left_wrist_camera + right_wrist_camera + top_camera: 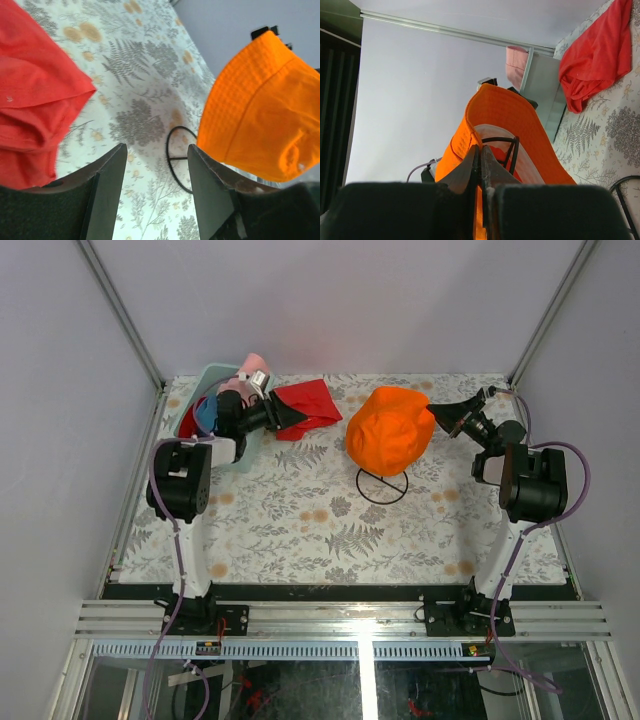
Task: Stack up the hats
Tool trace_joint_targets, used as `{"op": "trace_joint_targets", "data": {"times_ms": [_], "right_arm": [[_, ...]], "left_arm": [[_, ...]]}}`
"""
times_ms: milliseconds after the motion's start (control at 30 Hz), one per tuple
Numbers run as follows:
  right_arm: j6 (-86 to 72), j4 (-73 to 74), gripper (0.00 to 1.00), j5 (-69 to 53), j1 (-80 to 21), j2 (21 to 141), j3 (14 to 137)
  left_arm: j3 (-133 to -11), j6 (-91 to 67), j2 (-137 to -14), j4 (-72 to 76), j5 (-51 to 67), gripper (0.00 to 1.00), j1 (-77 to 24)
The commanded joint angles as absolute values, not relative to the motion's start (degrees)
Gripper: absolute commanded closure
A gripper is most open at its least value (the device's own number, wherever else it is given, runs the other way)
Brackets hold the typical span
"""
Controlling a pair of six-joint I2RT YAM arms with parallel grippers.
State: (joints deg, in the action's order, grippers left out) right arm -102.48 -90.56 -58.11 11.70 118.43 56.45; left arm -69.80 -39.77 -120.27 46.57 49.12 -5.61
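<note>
The orange hat (388,438) sits on the black wire stand (381,486) at mid table. My right gripper (437,418) is shut on its brim at the right side; in the right wrist view the jaws (481,150) pinch the orange brim (495,107), with the stand's wire showing inside. A pink hat (256,365) and a blue hat (206,416) lie in the teal basket (214,371). A red fabric piece (308,404) lies beside the basket; I cannot tell whether it is a hat or a cloth. My left gripper (289,418) is open and empty at its near edge.
The left wrist view shows the red fabric (35,100) at left, the orange hat (260,120) at right and the stand's ring base (177,155) between the fingers (107,190). More red fabric (188,425) shows in the basket. Walls enclose the floral table (330,530).
</note>
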Motion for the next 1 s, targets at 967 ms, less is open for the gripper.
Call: {"op": "trace_joint_targets", "data": {"times_ms": [967], "right_arm": [[-102.5, -96.9, 1.0, -57.6, 10.4, 115.2, 55.9]], "left_arm": [[-51.7, -56.2, -115.0, 75.0, 29.5, 0.43, -24.5]]}}
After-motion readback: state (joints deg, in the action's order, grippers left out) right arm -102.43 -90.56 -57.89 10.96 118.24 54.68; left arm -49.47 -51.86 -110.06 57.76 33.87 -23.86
